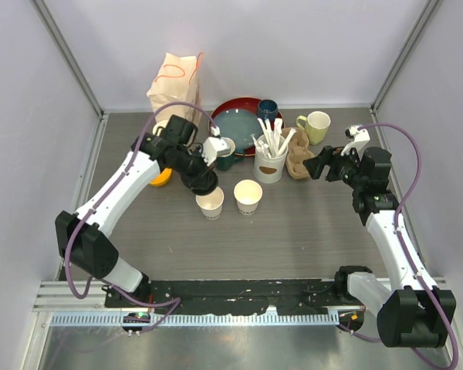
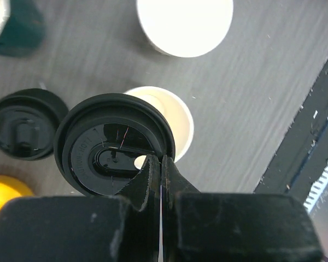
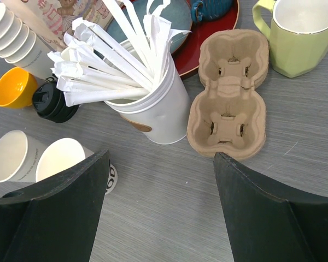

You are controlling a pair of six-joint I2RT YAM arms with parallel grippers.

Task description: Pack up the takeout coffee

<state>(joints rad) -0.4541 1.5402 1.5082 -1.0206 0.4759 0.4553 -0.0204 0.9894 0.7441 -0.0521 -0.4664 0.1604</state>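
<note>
Clamped shut at the left gripper point(image 2: 161, 162) on the rim of a black sip lid point(image 2: 106, 144), pinching it flat over one paper cup point(image 2: 180, 117). Covers the greater part of that cup's open mouth in the left wrist view; impossible to tell whether lid and cup rim touch. Just to the right from overhead, across a narrow gap, the second paper cup point(image 1: 248, 196), upright and uncovered. Both near the middle of the grey table point(image 1: 316, 231), in front of a white tub of wrapped straws point(image 1: 270, 163).

Spread wide at the right gripper point(image 3: 161, 157), gripping nothing, hovering over the tabletop on the right side. Looks down on a brown pulp cup carrier point(image 3: 229, 101), lying flat just beside the straw tub and near a yellow-green mug point(image 3: 300, 38).

Left of the cups, on the table: another black lid point(image 2: 24, 123), next to a yellow bowl point(image 2: 3, 191) and a dark teal mug point(image 2: 16, 27). In the upper left corner of the right wrist view, a leaning stack of paper cups point(image 3: 11, 30). Farther back: a red plate point(image 1: 243, 100) bearing a teal dish point(image 1: 235, 127) and a dark blue cup point(image 1: 268, 109); at the back left, a printed paper bag point(image 1: 174, 81), upright.
</note>
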